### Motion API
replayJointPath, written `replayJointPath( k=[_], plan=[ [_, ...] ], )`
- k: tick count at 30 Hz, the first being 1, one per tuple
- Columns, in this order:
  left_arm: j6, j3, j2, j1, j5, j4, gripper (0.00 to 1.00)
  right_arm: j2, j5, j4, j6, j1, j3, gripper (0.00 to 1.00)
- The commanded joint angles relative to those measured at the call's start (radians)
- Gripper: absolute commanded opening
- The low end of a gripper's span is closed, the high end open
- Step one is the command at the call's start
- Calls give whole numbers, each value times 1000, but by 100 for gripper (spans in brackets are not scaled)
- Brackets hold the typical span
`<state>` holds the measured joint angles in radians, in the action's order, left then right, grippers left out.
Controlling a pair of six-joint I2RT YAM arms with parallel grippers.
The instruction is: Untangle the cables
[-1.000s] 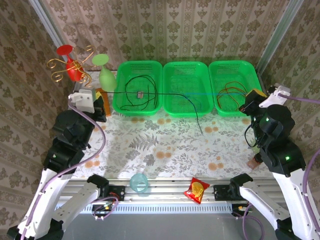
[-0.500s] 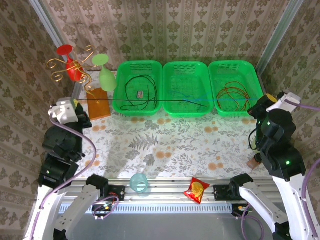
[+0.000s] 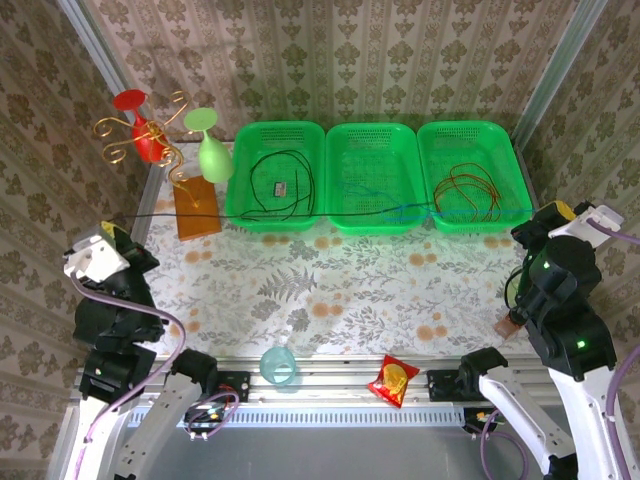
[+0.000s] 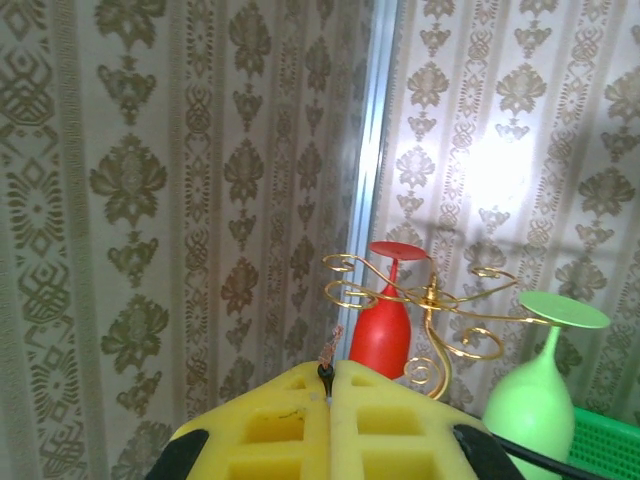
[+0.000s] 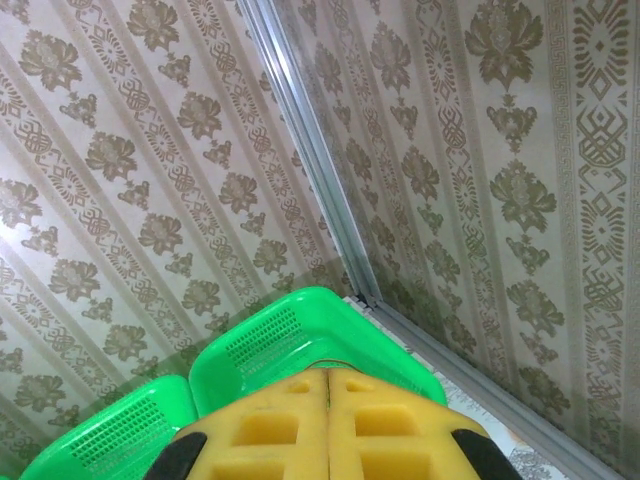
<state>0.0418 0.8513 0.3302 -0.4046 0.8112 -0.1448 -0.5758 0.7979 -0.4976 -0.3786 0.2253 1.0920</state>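
Observation:
My left gripper (image 3: 112,232) is at the left edge of the table. Its yellow pads are shut on the frayed end of a black cable (image 4: 328,368). That black cable (image 3: 260,212) runs taut to the right across the front of the green baskets. Near the middle basket (image 3: 372,130) it meets a dark blue cable (image 3: 460,211), which leads on to my right gripper (image 3: 556,211); its pads (image 5: 300,420) are pressed together on it. A black loop (image 3: 283,175) lies in the left basket (image 3: 240,140). Red-orange loops (image 3: 467,188) lie in the right basket (image 3: 500,135).
A gold wire stand (image 3: 150,135) holding a red and a green glass stands at the back left on a wooden base (image 3: 196,208), just behind the taut cable. A teal cup (image 3: 278,365) and a red snack bag (image 3: 393,380) sit on the near rail.
Both arms have drawn outward and nearer, the left to the left and the right to the right. The black and blue cables have been pulled into one straight line across the basket fronts.

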Motion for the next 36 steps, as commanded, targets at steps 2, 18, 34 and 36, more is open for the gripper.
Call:
replayJointPath(
  k=[2, 18, 34, 36],
  plan=[
    [49, -14, -21, 6, 77, 73, 0, 11, 70, 33, 24, -8, -10, 0],
    [174, -29, -46, 6, 127, 159, 0, 29, 117, 55, 70, -23, -36, 0],
    [263, -55, -75, 5, 184, 234, 0, 84, 250, 65, 58, -40, -99, 0],
    [234, -53, -73, 4, 181, 212, 0, 84, 240, 60, 52, -40, -102, 0]
  ],
)
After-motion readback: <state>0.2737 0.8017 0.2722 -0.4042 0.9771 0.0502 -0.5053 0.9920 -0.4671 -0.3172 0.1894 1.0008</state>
